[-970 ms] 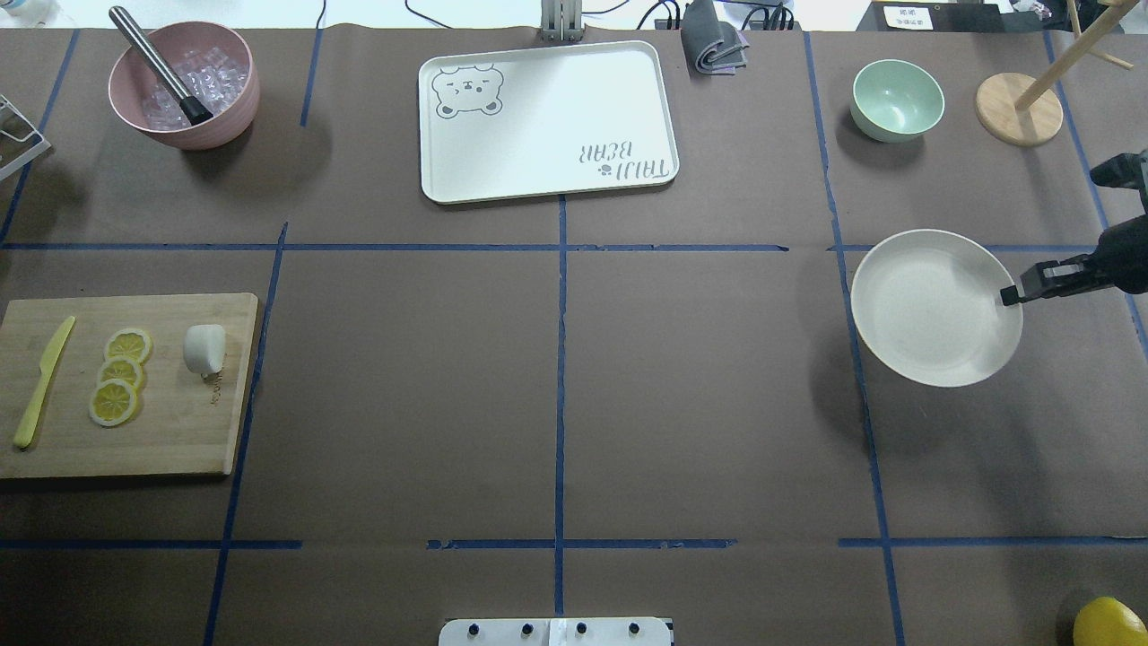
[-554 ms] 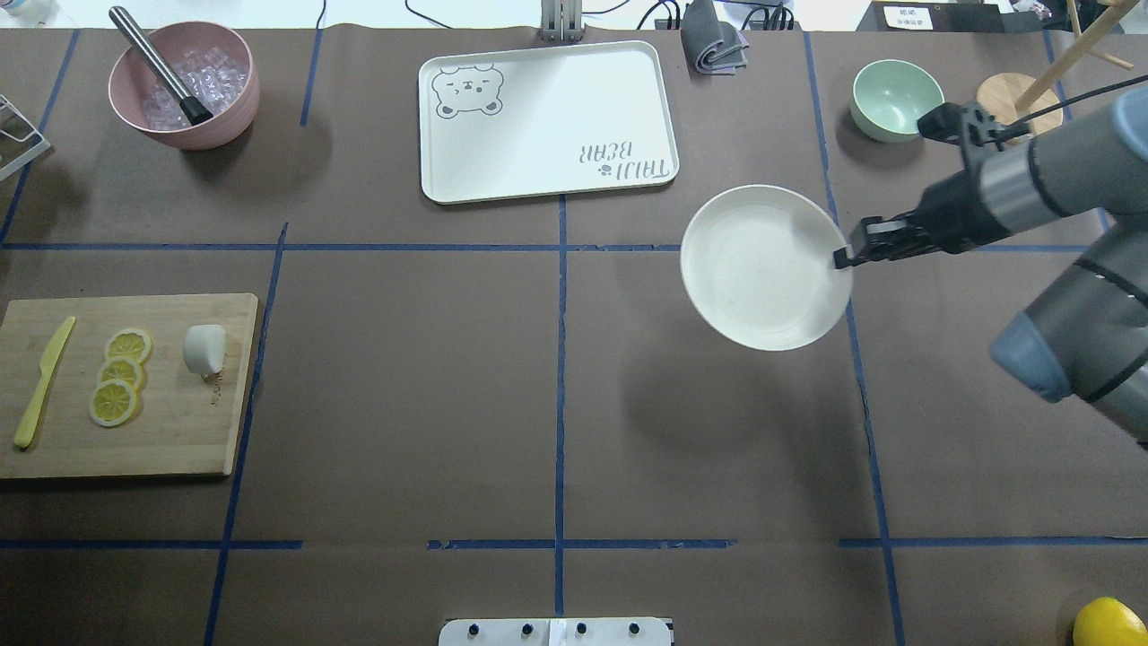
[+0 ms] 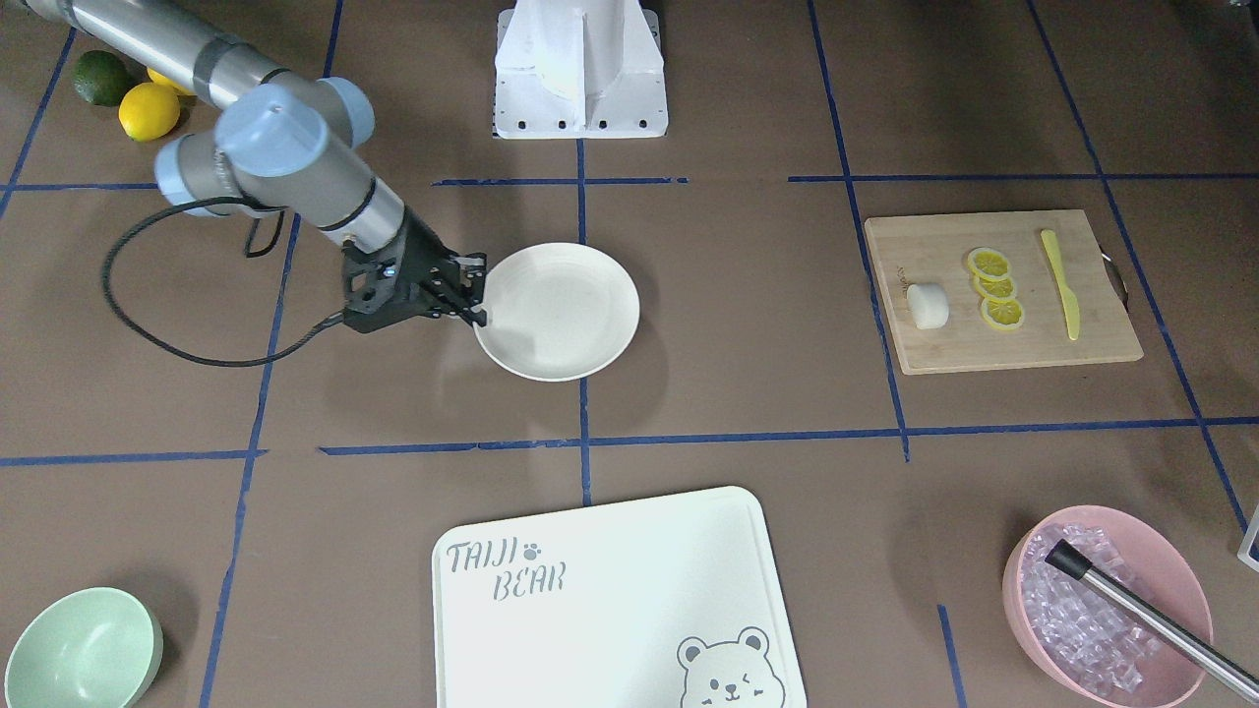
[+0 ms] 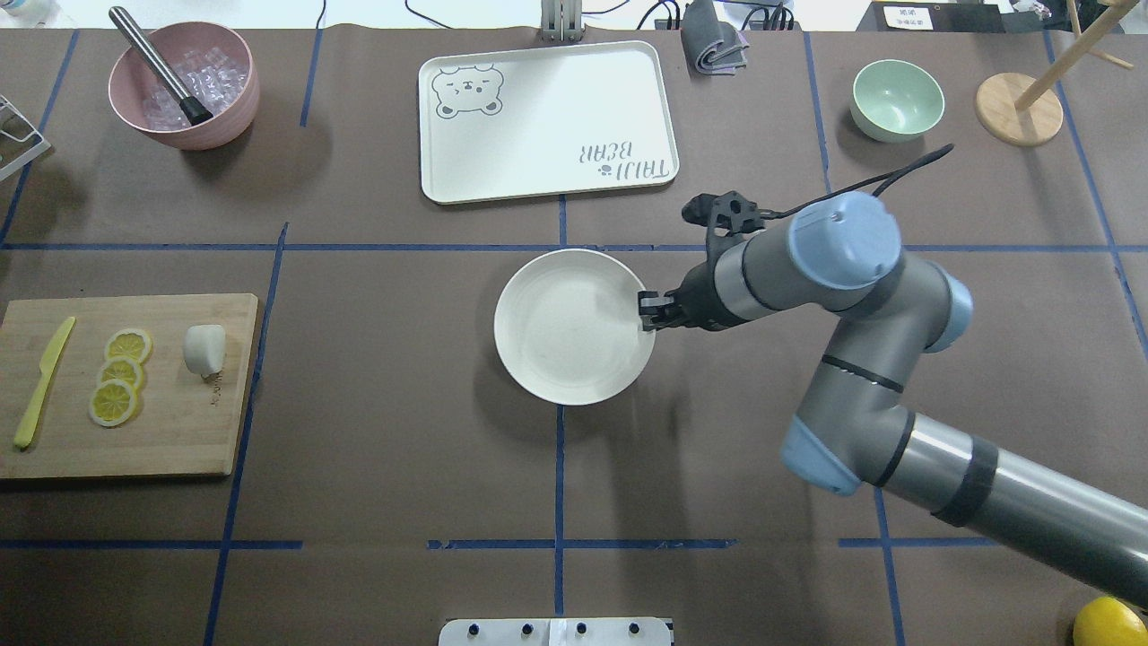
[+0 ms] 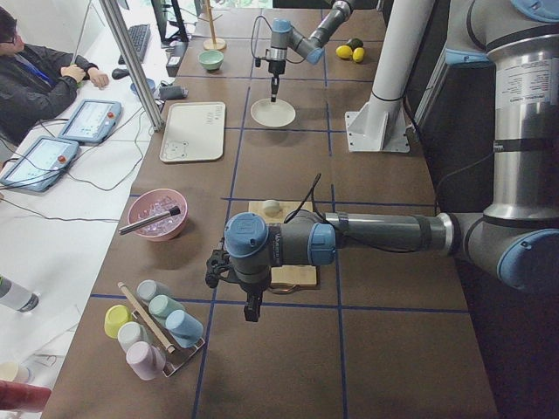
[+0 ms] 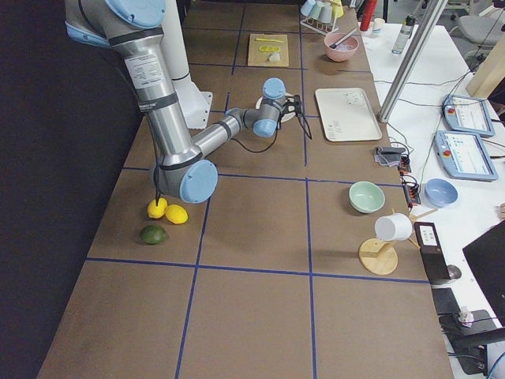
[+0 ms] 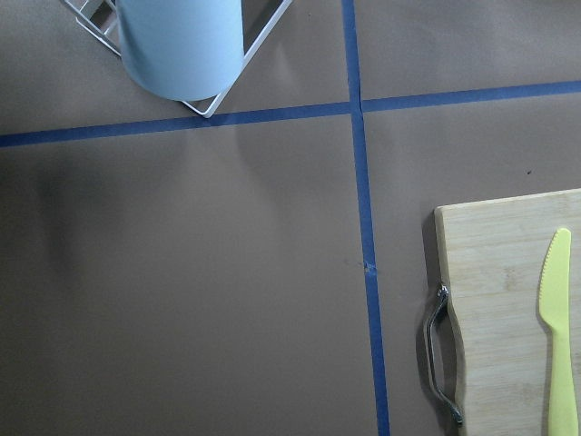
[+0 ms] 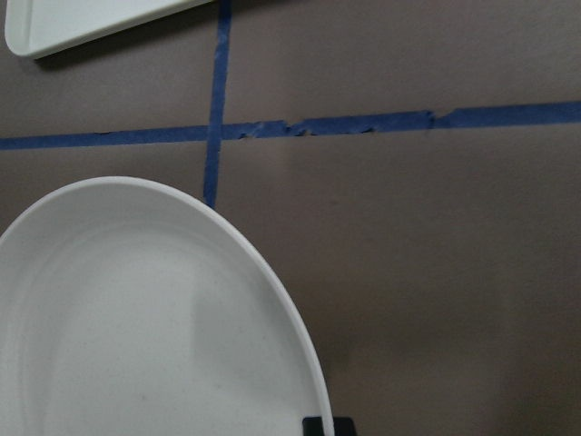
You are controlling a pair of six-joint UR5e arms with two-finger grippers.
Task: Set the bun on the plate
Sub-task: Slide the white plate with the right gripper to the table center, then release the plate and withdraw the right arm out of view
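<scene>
The white bun (image 4: 204,348) lies on the wooden cutting board (image 4: 170,440) at the table's left, beside three lemon slices (image 4: 119,375); it also shows in the front view as bun (image 3: 927,305). My right gripper (image 4: 647,312) is shut on the right rim of the cream plate (image 4: 565,327) over the table's middle, above the blue centre line. The front view shows the same grip: right gripper (image 3: 475,305), plate (image 3: 561,315). The plate (image 8: 136,345) is bare inside. My left gripper (image 5: 251,310) hangs beyond the board's outer end; I cannot tell its state.
A yellow knife (image 4: 40,384) lies on the board. The bear-printed tray (image 4: 547,121) sits at the back centre, a pink bowl of ice (image 4: 184,85) back left, a mint bowl (image 4: 897,99) and wooden stand (image 4: 1018,108) back right. A cup rack (image 5: 153,327) stands off the left end.
My right arm has swept the plate from the table's right side leftward to the centre. The bun and the board have not moved.
</scene>
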